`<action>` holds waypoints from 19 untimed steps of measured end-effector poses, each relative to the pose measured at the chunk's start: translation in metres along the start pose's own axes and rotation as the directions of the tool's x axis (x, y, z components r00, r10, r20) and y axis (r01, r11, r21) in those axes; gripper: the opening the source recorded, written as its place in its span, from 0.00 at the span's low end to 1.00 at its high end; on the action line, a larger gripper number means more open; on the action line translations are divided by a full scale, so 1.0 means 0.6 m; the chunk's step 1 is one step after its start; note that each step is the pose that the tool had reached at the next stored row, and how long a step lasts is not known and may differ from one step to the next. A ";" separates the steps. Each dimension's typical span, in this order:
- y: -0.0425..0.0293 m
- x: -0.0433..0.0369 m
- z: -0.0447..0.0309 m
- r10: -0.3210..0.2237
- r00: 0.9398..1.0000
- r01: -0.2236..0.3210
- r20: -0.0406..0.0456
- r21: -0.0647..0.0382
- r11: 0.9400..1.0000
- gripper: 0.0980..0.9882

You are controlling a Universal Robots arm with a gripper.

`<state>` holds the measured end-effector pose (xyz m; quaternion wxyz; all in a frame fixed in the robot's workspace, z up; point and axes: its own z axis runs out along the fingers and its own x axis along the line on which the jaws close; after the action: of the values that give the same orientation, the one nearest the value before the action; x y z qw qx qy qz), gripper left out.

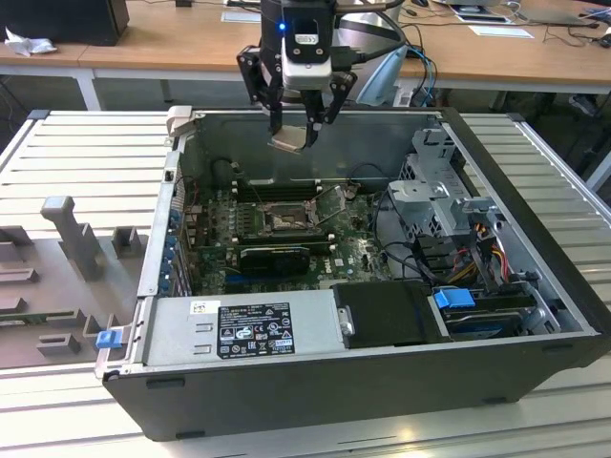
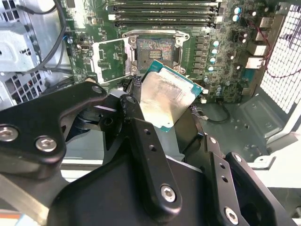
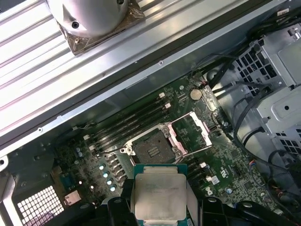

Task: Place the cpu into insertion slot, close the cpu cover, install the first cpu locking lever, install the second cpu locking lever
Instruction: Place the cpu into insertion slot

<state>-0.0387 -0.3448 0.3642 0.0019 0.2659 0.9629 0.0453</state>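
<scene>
- The tool [image 1: 291,132] hangs over the open computer case [image 1: 382,386], pinching the cpu [image 1: 289,140] by its edges.
- In the exterior view, the insertion slot [image 1: 284,221] lies bare at the cpu's 6 o'clock, well apart.
- The cpu cover [image 3: 176,139] is swung open at the slot's 2 o'clock.

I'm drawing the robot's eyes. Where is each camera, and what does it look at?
Exterior view: off the arm, looking down into the computer case; gripper holds the cpu.
First wrist view: on the wrist, looks past the cpu to the insertion slot.
Second wrist view: on the wrist, over black gripper links.
Both wrist views share cpu, insertion slot, cpu cover.
</scene>
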 end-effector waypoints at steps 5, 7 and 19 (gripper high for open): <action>0.000 0.000 0.001 0.104 0.995 -0.104 0.009 -0.003 0.995 0.48; 0.000 0.000 0.002 0.122 0.992 -0.122 0.011 -0.003 0.993 0.48; -0.001 -0.001 0.014 0.136 0.991 -0.136 0.010 -0.002 0.991 0.48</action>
<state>-0.0385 -0.3448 0.3560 0.0039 0.3310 0.9426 0.0446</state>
